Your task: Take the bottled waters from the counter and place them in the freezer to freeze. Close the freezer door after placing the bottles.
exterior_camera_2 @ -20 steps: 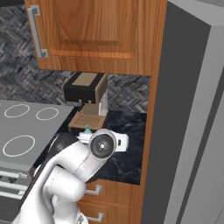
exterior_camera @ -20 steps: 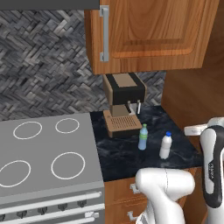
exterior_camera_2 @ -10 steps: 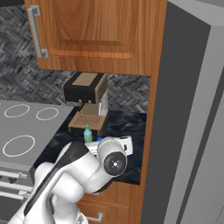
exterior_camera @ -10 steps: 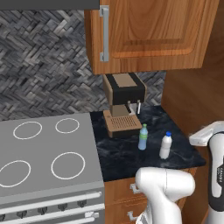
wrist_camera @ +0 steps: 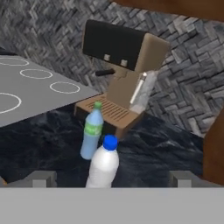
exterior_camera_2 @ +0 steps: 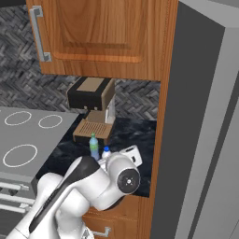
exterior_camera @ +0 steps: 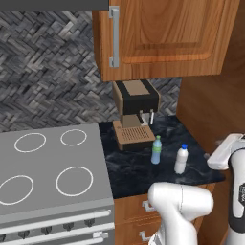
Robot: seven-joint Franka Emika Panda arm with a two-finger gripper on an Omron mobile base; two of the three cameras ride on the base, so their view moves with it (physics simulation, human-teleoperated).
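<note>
Two bottled waters upright on the black marbled counter (exterior_camera: 134, 172), lower centre-right of the left base view: clear bluish-green bottle (exterior_camera: 156, 150) with green cap to the left, stouter white bottle (exterior_camera: 181, 160) with blue cap just beside it to the right, apart, not touching. Behind them, centre of frame, a brown-and-black coffee machine (exterior_camera: 135, 113) against the herringbone tile wall, under a brown wooden wall cupboard (exterior_camera: 162, 36) filling the upper right. Grey stovetop (exterior_camera: 48, 167) with white rings across the lower left. In the right base view, same pair near the middle – green-capped bottle (exterior_camera_2: 94, 146) left, white bottle (exterior_camera_2: 106, 153) largely hidden behind the white arm at lower centre; tall grey freezer (exterior_camera_2: 196, 140) down the right side, door shut, past a wooden panel. In the hand view, white bottle (wrist_camera: 104, 163) at bottom centre, nearest the camera, green-capped bottle (wrist_camera: 92, 131) just behind it to the upper left, coffee machine (wrist_camera: 122, 74) beyond in the upper middle. Gripper (wrist_camera: 112, 180) spread wide open – two grey finger tips (wrist_camera: 41, 178) at the bottom edge on either side of the white bottle, gripping nothing, contact with the bottle not seen
</note>
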